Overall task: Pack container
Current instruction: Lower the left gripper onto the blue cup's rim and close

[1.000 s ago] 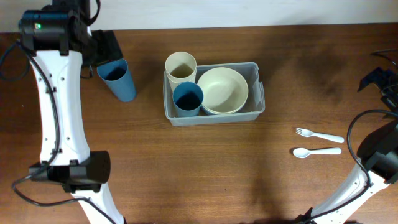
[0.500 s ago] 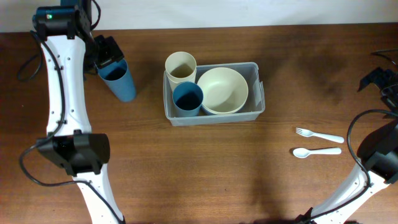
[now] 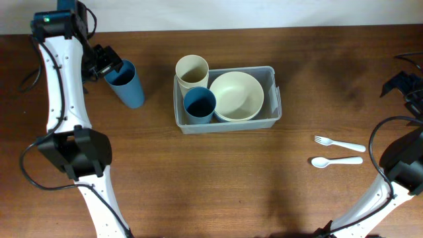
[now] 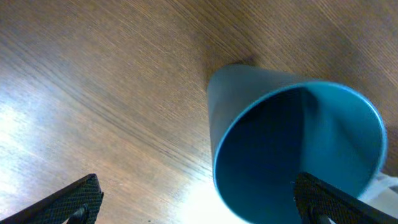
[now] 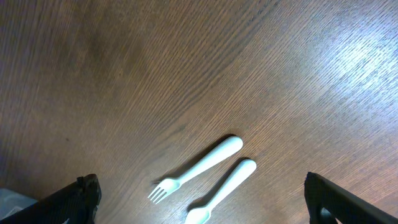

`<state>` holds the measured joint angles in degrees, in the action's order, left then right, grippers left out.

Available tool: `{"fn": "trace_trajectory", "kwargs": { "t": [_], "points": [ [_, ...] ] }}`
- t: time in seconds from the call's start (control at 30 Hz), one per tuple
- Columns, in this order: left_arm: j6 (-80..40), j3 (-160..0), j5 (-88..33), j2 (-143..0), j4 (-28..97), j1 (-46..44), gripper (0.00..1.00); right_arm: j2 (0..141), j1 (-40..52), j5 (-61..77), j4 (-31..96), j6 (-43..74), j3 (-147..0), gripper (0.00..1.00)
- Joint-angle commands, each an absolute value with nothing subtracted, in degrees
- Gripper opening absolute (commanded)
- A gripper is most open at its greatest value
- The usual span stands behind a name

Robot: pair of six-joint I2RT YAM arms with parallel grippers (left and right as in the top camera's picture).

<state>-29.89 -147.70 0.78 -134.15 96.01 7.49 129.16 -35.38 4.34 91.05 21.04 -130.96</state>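
3 pieces already sit in the container point(image 3: 277, 99), which stands mid-tabletop point(image 3: 211, 185), nearer the back edge. They are a cream cup point(image 3: 192, 70) at its back left corner, a blue cup point(image 3: 199, 104) in front of that, and a cream bowl point(image 3: 236, 96) filling the right side.

1 loose blue cup point(image 3: 127, 84) stands toward the back left corner. My left jaws hang wide open just beside its rim, gripping nothing. My right jaws are wide open too and empty, looking down on the fork point(image 5: 198, 167) and spoon point(image 5: 222, 190) near the right edge.

On the left wrist camera the loose blue cup sits right of centre between my jaws. I judge that closing from here could tip it over or send it rolling. Its smooth tapered wall may also slip out of a pinch. Little bare floor is left in the container, so I'd likely have to nest it, and a skewed drop could jam.
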Motion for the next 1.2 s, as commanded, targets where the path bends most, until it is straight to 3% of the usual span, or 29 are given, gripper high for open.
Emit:
{"fn": "trace_trajectory", "kwargs": {
  "t": [0.0, 1.03, 1.13, 1.17],
  "points": [
    [-30.8, -148.0, 0.2, -135.4, 95.4, 7.6, 1.00, 127.1, -35.2, 4.2, 91.0, 21.7, -130.6, 0.99],
    [-30.3, -147.8, 0.8, -139.8, 94.3, 7.2, 1.00, 127.1, -35.2, 4.2, 91.0, 21.7, -130.6, 0.99],
    [-30.3, -147.8, 0.8, -139.8, 94.7, 7.2, 0.89, 127.1, -35.2, 4.2, 91.0, 21.7, -130.6, 0.99],
    [-30.3, -147.8, 0.8, -139.8, 94.8, 7.2, 0.80, 127.1, -35.2, 4.2, 91.0, 21.7, -130.6, 0.99]
  ]
}}
